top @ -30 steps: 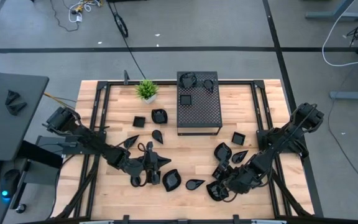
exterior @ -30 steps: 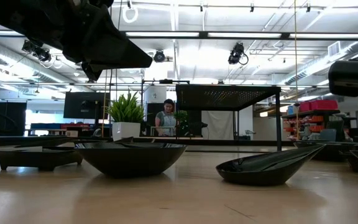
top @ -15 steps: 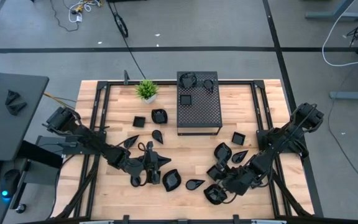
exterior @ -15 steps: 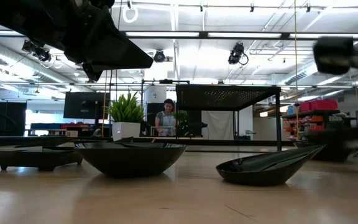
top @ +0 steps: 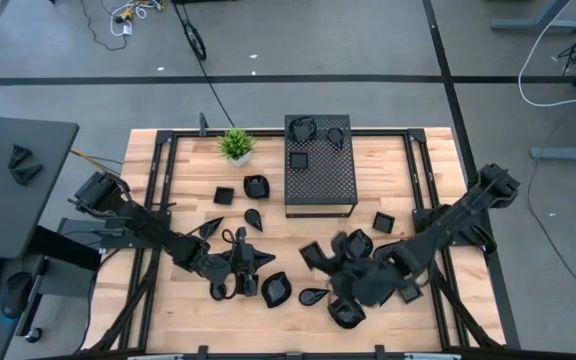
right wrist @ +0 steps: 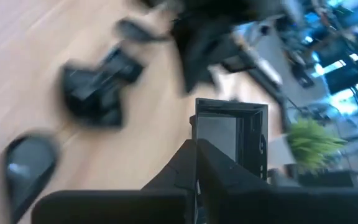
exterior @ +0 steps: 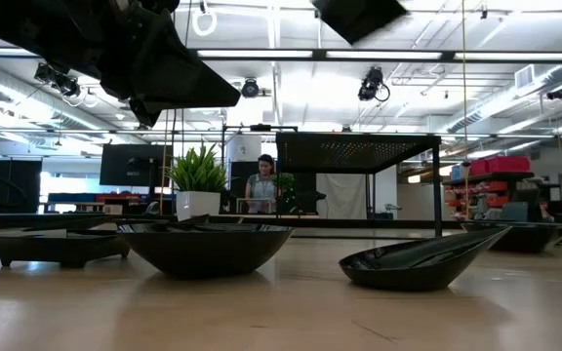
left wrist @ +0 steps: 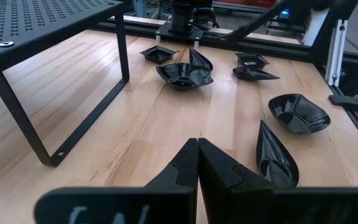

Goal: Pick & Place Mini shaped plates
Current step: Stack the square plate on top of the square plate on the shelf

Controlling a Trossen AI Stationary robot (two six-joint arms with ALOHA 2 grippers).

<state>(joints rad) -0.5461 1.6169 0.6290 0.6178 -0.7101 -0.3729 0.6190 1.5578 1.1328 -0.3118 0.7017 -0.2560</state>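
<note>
Several small glossy black mini plates lie on the wooden table, among them a leaf-shaped one [top: 276,288], a teardrop [top: 314,296] and a square [top: 383,222]. My right gripper [top: 328,262] hangs high over the table's near middle, shut on a square mini plate [right wrist: 229,134]. That plate shows at the top of the low view [exterior: 359,15]. My left gripper [left wrist: 197,155] rests low at the near left, shut and with nothing in it, beside a teardrop plate [left wrist: 275,158]. My right gripper pinches the square plate by its rim at one side [right wrist: 197,127] between its two fingers. The plate stands on edge beyond the fingertips, lifted well clear of the table.
A black perforated stand [top: 320,165] at the far middle bears a few plates [top: 298,160]. A small potted plant [top: 236,143] stands to its left. More plates lie near the stand's left [top: 255,186] and under the right arm [top: 346,313]. A person shows far behind the table [exterior: 260,185].
My right gripper has risen quickly from the cluster of plates at the near right and swung toward the table's middle, tipping up from a steep downward slant. The square plate has come up with it, clear of the table.
</note>
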